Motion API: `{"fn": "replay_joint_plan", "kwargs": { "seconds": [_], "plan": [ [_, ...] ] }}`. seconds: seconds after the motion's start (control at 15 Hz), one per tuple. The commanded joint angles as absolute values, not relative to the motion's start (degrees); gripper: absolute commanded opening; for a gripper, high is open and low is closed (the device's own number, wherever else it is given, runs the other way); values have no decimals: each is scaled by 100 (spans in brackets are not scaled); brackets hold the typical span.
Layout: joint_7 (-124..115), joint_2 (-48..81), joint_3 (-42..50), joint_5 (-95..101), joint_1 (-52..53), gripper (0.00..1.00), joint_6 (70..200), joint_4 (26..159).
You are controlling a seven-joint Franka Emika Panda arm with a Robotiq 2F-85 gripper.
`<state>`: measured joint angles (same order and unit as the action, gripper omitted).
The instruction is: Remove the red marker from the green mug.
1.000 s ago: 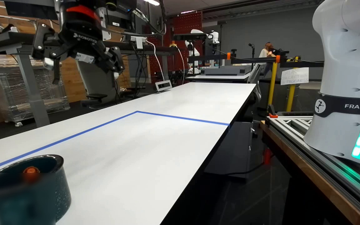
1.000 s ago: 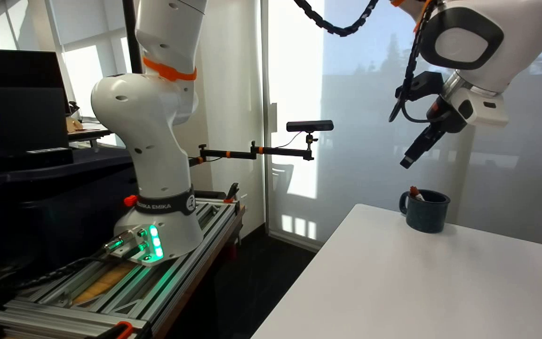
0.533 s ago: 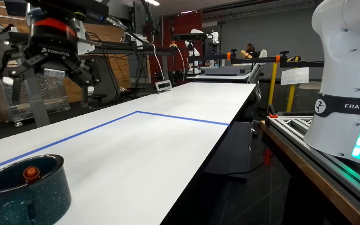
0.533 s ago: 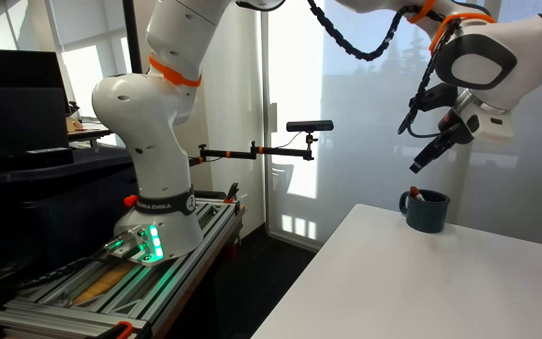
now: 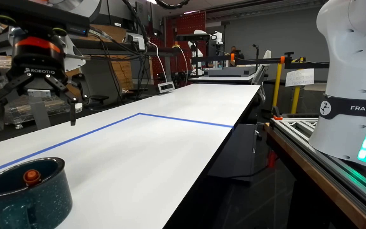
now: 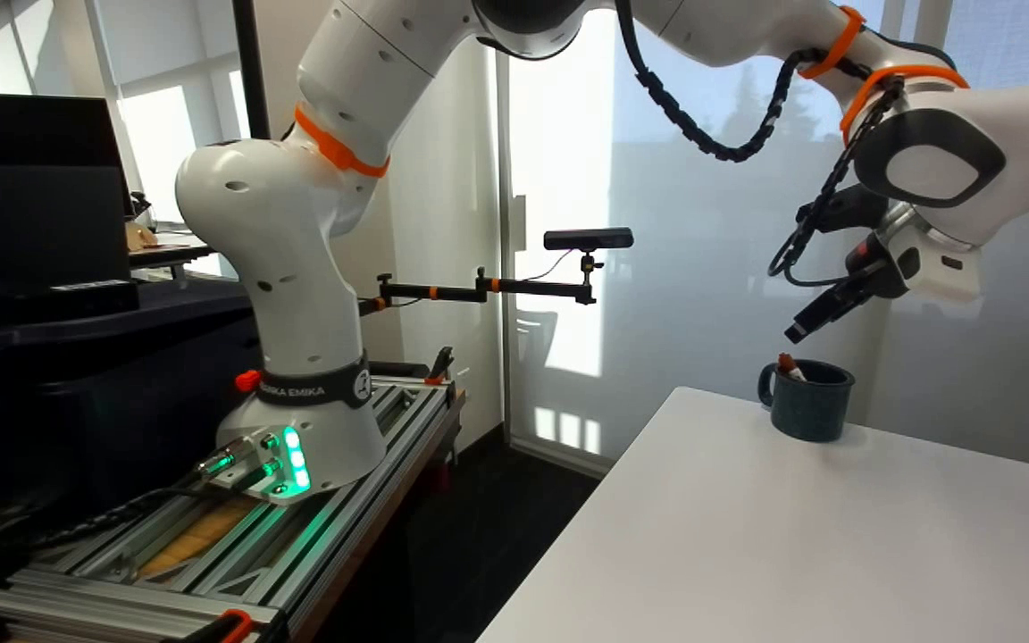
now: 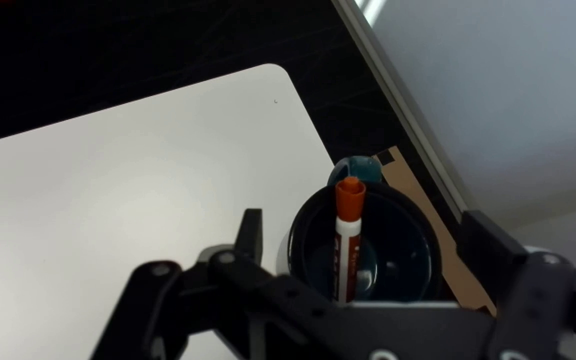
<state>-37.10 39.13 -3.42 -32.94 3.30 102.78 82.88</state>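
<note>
The red marker (image 7: pixel 350 202) stands tilted in the green mug (image 7: pixel 408 225), red cap end up, leaning on the rim on the handle side. Its lower end is hidden behind the gripper in the wrist view. The red marker's cap (image 5: pixel 32 176) (image 6: pixel 786 363) and the green mug (image 5: pixel 51 200) (image 6: pixel 809 411) show in both exterior views. The mug is upright near the table's edge. My gripper (image 7: pixel 363 220) is open and empty. Its fingers appear either side of the mug in the wrist view. In both exterior views the gripper (image 5: pixel 34 117) (image 6: pixel 793 334) is above the mug, apart from it.
The white table (image 5: pixel 138 152) bears a blue tape line (image 5: pixel 100 128). The table's rounded corner (image 7: pixel 275 70) lies near the mug's handle. A pale window shade (image 6: pixel 702 268) stands behind the mug. A tan strip (image 7: pixel 418 210) lies beyond the table edge.
My gripper has come down towards the mug and moved left in an exterior view, staying open. The marker and mug have not moved.
</note>
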Motion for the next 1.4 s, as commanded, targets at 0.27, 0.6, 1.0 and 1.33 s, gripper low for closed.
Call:
{"fn": "replay_joint_plan", "kwargs": {
  "seconds": [0.27,0.6,1.0,1.33],
  "plan": [
    [-4039,4609,-443,-3327,379,80,9795,7379],
    [-4122,4904,-507,-3346,380,73,9656,7071],
    [-4220,5222,-551,-3351,369,55,9568,6765],
    [-4324,5417,-604,-3357,376,56,9425,6547]
  ]
}}
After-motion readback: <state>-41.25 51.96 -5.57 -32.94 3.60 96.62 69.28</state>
